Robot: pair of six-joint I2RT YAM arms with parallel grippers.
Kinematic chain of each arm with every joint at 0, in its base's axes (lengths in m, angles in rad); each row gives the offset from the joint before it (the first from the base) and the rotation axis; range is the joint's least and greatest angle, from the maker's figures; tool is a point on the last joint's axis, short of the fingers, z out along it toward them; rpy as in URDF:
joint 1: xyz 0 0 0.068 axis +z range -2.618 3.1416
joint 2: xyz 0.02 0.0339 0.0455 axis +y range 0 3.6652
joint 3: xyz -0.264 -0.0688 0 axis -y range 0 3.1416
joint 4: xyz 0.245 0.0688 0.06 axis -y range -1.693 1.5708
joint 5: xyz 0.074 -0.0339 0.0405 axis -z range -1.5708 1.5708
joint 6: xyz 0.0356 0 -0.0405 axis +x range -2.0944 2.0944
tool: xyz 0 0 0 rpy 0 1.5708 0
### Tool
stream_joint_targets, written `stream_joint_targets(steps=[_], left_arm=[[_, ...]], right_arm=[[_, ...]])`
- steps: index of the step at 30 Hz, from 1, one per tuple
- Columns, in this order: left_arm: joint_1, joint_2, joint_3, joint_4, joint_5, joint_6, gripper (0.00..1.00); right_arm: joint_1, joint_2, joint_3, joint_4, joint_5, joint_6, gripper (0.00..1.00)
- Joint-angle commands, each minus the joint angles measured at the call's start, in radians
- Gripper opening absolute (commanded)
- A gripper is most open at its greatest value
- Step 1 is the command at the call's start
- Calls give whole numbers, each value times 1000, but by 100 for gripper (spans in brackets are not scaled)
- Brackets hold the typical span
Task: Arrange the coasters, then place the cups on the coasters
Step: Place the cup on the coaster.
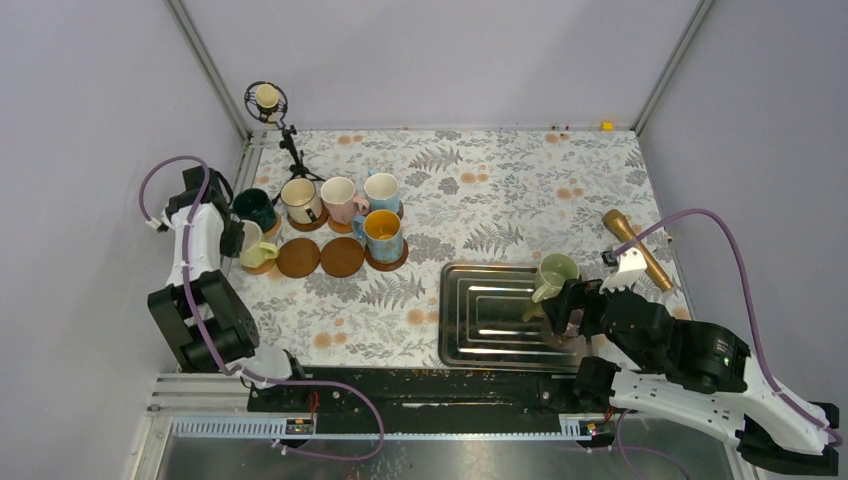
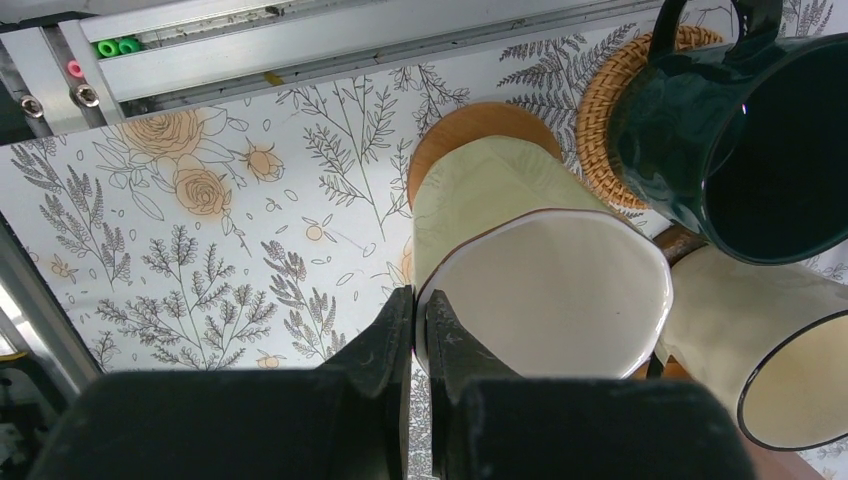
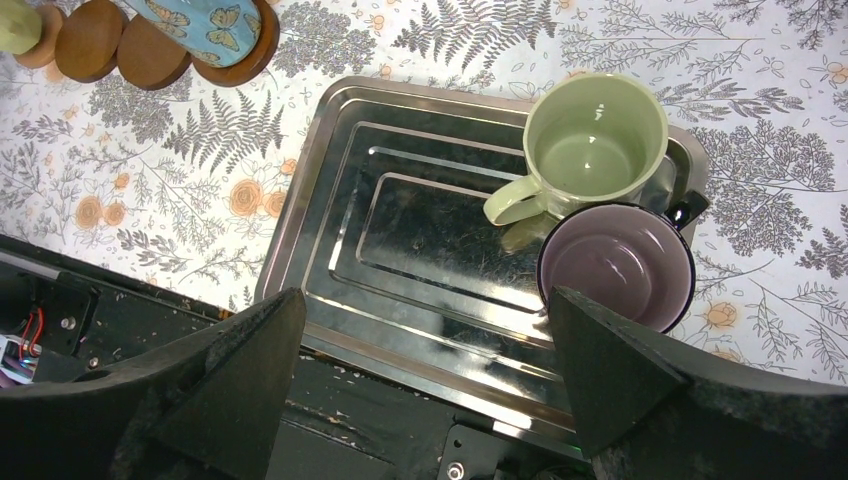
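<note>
My left gripper [image 2: 418, 300] is shut on the rim of a pale yellow-green cup [image 2: 540, 290], one finger inside and one outside. The cup stands over a wooden coaster [image 2: 480, 125] at the table's far left [image 1: 262, 265]. Beside it are a dark green cup [image 2: 740, 150] on a woven coaster [image 2: 600, 110] and a beige cup [image 2: 790, 350]. Two bare coasters [image 1: 298, 257] [image 1: 342, 257] lie in front of the cup group. My right gripper [image 3: 425, 305] hangs open over the tray's near edge, short of a mauve cup [image 3: 615, 265] and a pale green cup [image 3: 595, 135].
The steel tray [image 3: 400, 220] lies right of centre. Pink [image 1: 340, 198], light blue [image 1: 382, 190] and butterfly-patterned blue [image 1: 383, 235] cups stand on coasters at the left. A gold handheld microphone lies at the right, and a microphone stand [image 1: 268, 100] at the back left.
</note>
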Motion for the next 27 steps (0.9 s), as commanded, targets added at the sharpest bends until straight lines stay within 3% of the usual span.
stream_joint_targets(steps=[1, 9, 27], left_arm=[[5, 27, 106, 0, -4, -23, 0], [5, 113, 164, -48, 20, -6, 0], [6, 137, 206, -92, -1, 2, 0]], right_arm=[[2, -8, 11, -1, 31, 28, 100], [2, 8, 20, 1, 30, 26, 99], [3, 19, 11, 19, 30, 19, 99]])
